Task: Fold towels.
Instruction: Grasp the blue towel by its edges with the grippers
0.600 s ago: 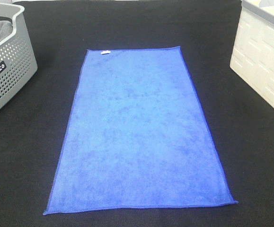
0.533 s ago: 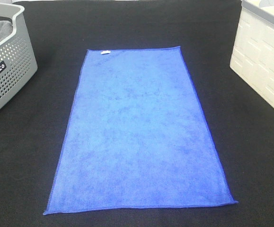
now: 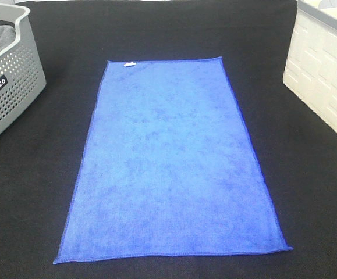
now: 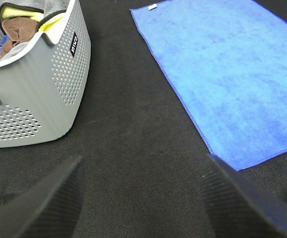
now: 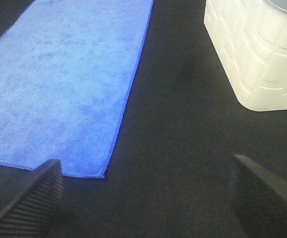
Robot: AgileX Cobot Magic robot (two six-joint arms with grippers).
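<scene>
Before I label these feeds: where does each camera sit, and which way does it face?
Exterior high: mounted high, looking down at the blue towel, grey basket left, white bin right; no arm shows.
Left wrist: low on the left arm, facing the basket and a towel corner; open left tool in foreground.
Right wrist: low on the right arm, facing a towel corner and the bin; open right tool in foreground.
Shared: all three see the towel.

The towel [image 3: 171, 163] lies spread in the middle of the tabletop [image 3: 40, 192], short edges near and far. Left of the towel's far end stands a basket [image 3: 11, 87] with cloths [image 4: 15, 29] in it. Right of that end stands a box [image 3: 325, 75]. Both stand apart from the towel.
</scene>
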